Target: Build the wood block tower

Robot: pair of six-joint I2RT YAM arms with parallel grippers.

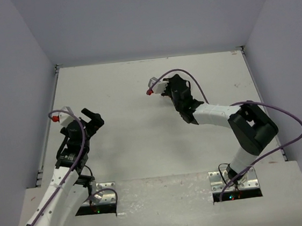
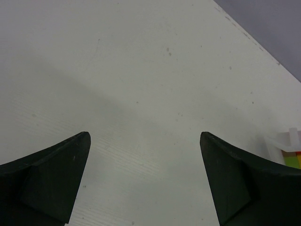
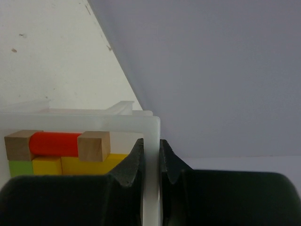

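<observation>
The wood blocks for the tower show in the right wrist view, packed inside a clear plastic tray (image 3: 94, 117). A red cylinder (image 3: 54, 143) lies between two plain brown blocks (image 3: 94, 146), above a green block (image 3: 19, 167) and yellow blocks (image 3: 80, 165). My right gripper (image 3: 151, 141) is shut on the tray's side wall, one finger inside and one outside. From above, the right gripper (image 1: 163, 88) is at the table's far middle and hides most of the tray. My left gripper (image 1: 92, 118) stands open and empty, with bare table between its fingers (image 2: 56, 179). The tray corner (image 2: 284, 141) peeks in at the right edge.
The white table (image 1: 143, 141) is boxed in by grey walls at the left, back and right. A purple cable (image 1: 286, 115) loops out from the right arm. The tray end sits near the back wall.
</observation>
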